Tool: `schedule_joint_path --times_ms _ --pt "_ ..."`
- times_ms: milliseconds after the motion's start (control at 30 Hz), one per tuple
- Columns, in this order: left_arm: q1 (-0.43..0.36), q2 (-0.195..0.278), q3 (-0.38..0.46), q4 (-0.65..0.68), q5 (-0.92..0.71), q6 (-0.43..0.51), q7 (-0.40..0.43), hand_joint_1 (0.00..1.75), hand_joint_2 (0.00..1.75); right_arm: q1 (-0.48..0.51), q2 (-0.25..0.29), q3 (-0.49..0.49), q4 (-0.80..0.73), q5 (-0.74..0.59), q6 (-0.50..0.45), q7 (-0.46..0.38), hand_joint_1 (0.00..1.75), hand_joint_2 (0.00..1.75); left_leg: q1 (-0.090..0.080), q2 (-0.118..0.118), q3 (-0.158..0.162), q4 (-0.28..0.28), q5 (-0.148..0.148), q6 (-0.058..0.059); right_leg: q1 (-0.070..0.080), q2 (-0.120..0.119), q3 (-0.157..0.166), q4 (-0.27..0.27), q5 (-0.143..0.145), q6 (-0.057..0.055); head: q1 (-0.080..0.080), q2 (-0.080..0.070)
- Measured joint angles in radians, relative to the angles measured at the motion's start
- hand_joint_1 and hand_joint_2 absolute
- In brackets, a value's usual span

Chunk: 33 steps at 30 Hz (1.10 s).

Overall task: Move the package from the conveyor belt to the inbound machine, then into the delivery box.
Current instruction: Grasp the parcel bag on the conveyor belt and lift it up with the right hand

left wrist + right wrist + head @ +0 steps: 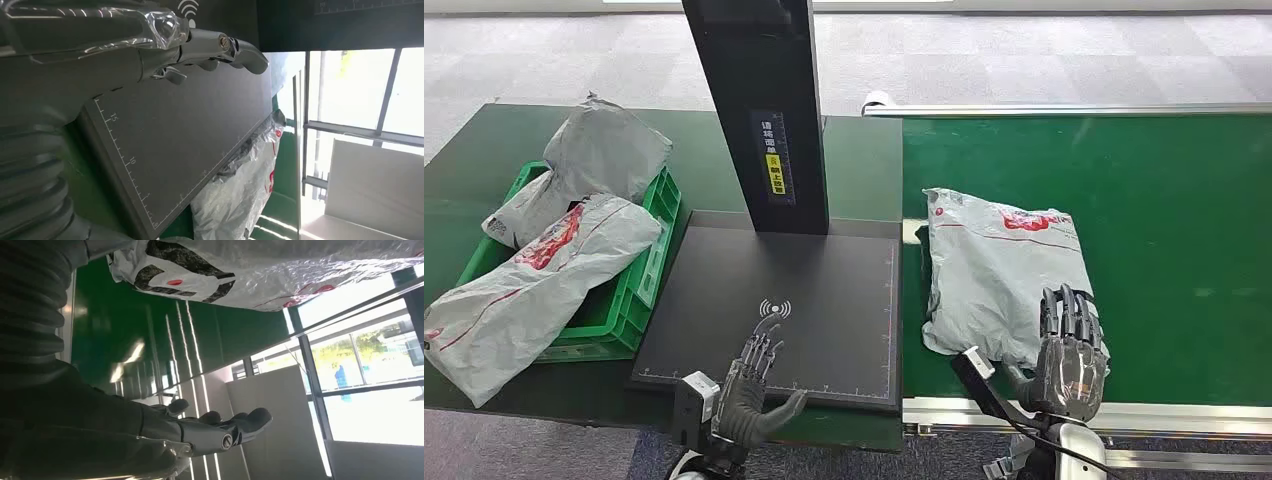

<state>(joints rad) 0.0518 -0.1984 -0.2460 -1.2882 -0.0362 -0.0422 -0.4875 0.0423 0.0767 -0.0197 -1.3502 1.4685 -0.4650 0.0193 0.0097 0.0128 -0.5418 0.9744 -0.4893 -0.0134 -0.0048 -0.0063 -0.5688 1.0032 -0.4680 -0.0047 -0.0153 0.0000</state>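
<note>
While both hands hover spread and empty, right hand (1072, 352) should cup the package (1004, 270) from six o'clock.

Left robot hand (200, 47): grey ribbed cover, clear plastic film over the back of the hand, silver fingers (240, 50) extended and held apart, nothing gripped. It is seen over the dark scanning plate (180, 135) of the inbound machine; a white ruler scale is printed along the plate's edge and a white wireless symbol (188, 7) beside the fingers. A grey plastic package (240, 190) with red print is seen just beyond the plate's edge. Bright windows (360, 85) are seen behind.
</note>
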Motion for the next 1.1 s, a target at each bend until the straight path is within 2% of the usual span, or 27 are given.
schedule_joint_path --times_ms 233,367,600,867,1100 --pt "0.000 0.000 0.000 0.000 0.000 -0.001 0.000 0.00 1.75 -0.014 -0.010 -0.012 0.018 -0.003 0.001 -0.010 0.00 1.75 0.000 0.000 0.000 0.000 0.000 0.000 0.000 0.000 0.000 0.000 0.000 0.000 0.000 0.000" --pt "-0.001 0.000 -0.003 0.000 0.002 -0.002 0.000 0.00 1.75 -0.047 -0.008 -0.012 0.071 -0.050 0.011 -0.079 0.00 1.75 0.000 0.001 0.000 0.000 0.000 0.000 0.000 0.000 0.000 0.000 0.000 0.000 0.000 0.000" --pt "-0.019 0.000 -0.024 0.010 0.004 -0.007 -0.003 0.00 1.75 -0.140 0.015 0.014 0.290 -0.087 -0.048 -0.135 0.00 1.75 0.000 0.000 0.000 0.000 0.000 0.000 0.000 0.000 0.000 0.000 0.000 0.000 0.000 0.000" --pt "-0.026 0.000 -0.042 0.019 0.005 -0.007 -0.003 0.00 1.75 -0.274 0.061 0.079 0.647 -0.087 -0.148 -0.180 0.00 1.75 0.000 0.000 0.000 0.000 0.000 0.000 0.001 0.000 0.000 0.000 0.000 0.000 0.000 0.000" --pt "-0.026 0.000 -0.042 0.019 0.012 -0.006 0.001 0.00 1.75 -0.338 0.077 0.106 0.800 -0.093 -0.162 -0.188 0.00 1.75 0.000 0.000 -0.001 0.000 0.000 0.000 0.000 0.000 0.000 0.000 0.000 0.000 0.000 0.000"
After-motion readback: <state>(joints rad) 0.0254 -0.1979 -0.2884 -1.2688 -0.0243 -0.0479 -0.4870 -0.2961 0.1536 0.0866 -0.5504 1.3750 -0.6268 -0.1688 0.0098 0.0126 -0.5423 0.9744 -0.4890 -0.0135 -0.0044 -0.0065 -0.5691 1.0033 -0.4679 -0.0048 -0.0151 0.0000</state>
